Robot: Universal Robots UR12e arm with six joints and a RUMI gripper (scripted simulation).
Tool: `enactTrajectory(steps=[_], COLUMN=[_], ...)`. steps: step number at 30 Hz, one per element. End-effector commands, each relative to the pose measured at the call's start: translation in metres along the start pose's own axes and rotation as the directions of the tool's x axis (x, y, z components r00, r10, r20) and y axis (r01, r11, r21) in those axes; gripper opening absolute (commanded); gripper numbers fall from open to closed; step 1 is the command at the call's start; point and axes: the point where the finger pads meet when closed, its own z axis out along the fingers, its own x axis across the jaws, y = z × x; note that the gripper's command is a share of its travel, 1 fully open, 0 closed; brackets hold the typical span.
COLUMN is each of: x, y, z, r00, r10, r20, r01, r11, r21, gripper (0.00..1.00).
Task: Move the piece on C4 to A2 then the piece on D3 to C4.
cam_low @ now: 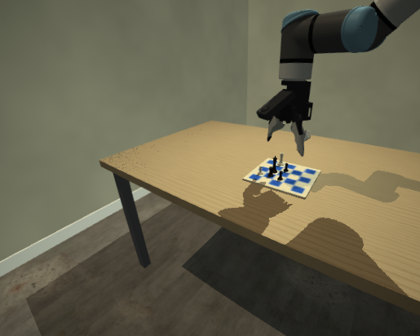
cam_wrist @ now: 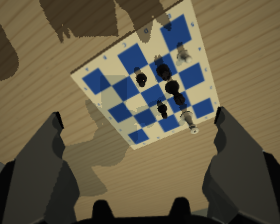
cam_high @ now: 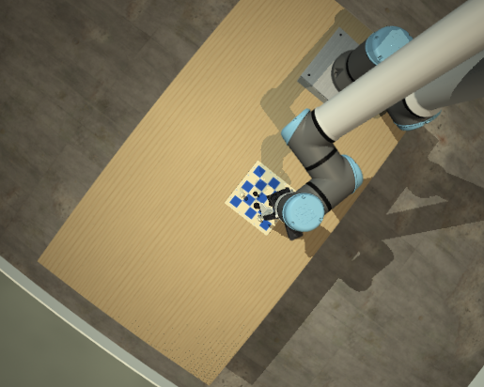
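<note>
Moves done: neither, I judge; both remain.
Board (cam_high: pixel 253 179) (cam_low: pixel 309 187) (cam_wrist: pixel 113 70): inward from the surface's (cam_high: pixel 139 202) (cam_low: pixel 182 163) (cam_wrist: pixel 251 50) long edge; C4's piece stands there, label too faint to confirm.
End effector (cam_high: pixel 267 211) (cam_low: pixel 285 147) (cam_wrist: pixel 138 110): wide, unloaded.
Exterior: shows height above board.
Wrist: all six pieces; top hides some.

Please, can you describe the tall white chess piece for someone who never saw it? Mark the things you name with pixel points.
On the wooden table (cam_high: pixel 139 197) (cam_low: pixel 198 163) (cam_wrist: pixel 251 50) lies a blue-and-cream board (cam_high: pixel 257 164) (cam_low: pixel 305 196) (cam_wrist: pixel 81 75). Two white pieces stand there among black ones. The tall white piece (cam_high: pixel 242 194) (cam_low: pixel 281 159) (cam_wrist: pixel 188 120) is clearly the taller.
</note>
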Motion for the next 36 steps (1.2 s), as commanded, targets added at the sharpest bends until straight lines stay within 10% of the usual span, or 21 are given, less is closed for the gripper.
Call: enactTrajectory(steps=[1,36], x=[0.0023,0.0055], y=[0.0013,0.009], z=[0.0026,0.0103], r00=[0.974,0.742], r10=[0.226,0.67], r20=[-0.007,-0.01], r01=[-0.226,-0.67], r11=[0.974,0.742], r21=[-0.008,-0.004], gripper=[1.0,1.0])
